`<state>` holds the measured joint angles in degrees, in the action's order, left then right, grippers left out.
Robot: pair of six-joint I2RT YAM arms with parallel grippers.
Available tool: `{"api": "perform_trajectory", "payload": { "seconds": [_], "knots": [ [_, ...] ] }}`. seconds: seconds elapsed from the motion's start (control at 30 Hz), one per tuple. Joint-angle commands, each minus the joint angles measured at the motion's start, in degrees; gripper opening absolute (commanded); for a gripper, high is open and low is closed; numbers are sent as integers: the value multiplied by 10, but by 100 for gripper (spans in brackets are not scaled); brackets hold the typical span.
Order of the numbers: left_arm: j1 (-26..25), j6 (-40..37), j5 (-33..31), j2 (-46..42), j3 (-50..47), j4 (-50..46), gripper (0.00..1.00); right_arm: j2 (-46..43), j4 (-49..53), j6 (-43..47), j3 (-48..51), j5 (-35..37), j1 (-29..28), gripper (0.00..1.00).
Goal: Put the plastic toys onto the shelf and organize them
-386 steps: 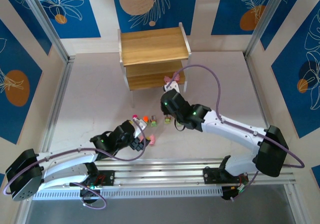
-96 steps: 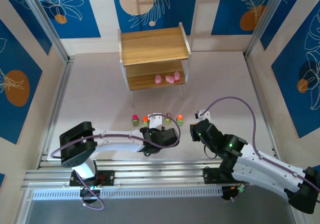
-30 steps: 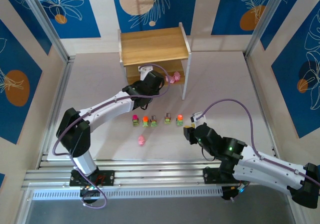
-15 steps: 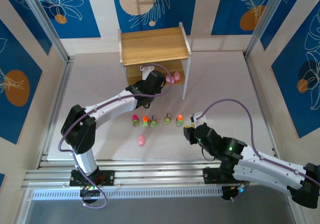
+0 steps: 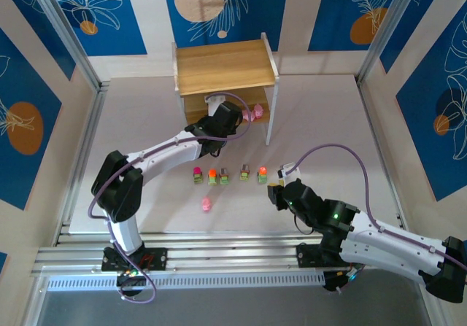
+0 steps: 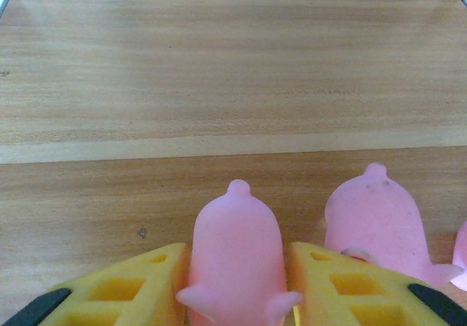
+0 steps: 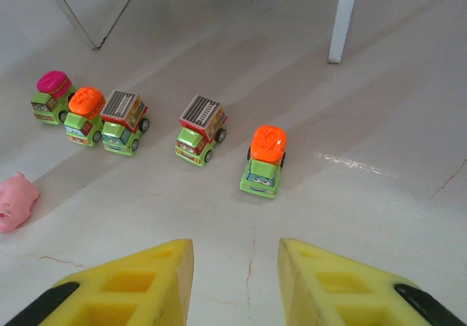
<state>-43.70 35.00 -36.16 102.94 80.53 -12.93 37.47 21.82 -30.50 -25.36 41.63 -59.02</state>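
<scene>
The shelf (image 5: 226,67) stands at the back of the table. My left gripper (image 5: 233,114) reaches into its lower tier. In the left wrist view a rounded pink figure (image 6: 235,249) stands on the lower board (image 6: 219,63) between the yellow fingers (image 6: 139,286). Those fingers sit just apart from it, so the left gripper (image 6: 237,268) is open. Two more pink figures (image 6: 376,216) stand to its right. My right gripper (image 7: 236,268) hovers open and empty over the floor, in front of a row of green-yellow trucks (image 7: 264,160). Another pink figure (image 5: 206,205) lies near the row.
The trucks (image 5: 225,175) line up on the white table in front of the shelf, topped pink (image 7: 51,92), orange (image 7: 86,113) or grey (image 7: 201,127). A white shelf leg (image 7: 343,20) stands behind them. The shelf's top board carries nothing.
The left gripper moved from the front of the table up to the lower tier, and its jaws have drawn closer together around the pink figure. The right arm has moved across and down.
</scene>
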Motion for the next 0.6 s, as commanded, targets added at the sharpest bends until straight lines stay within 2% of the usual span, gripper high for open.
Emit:
{"api": "perform_trajectory", "payload": {
  "seconds": [0.0, 0.4, 0.57],
  "knots": [
    [7, 0, -5, -1, 11, 1, 42, 0, -12, 6, 5, 6, -5, 36],
    [2, 1, -7, -35, -10, 0, 57, 0, -12, 7, 6, 6, -5, 37],
    [-5, 1, -13, -53, -31, 0, 58, 0, -13, 7, 6, 6, -6, 37]
  ]
}}
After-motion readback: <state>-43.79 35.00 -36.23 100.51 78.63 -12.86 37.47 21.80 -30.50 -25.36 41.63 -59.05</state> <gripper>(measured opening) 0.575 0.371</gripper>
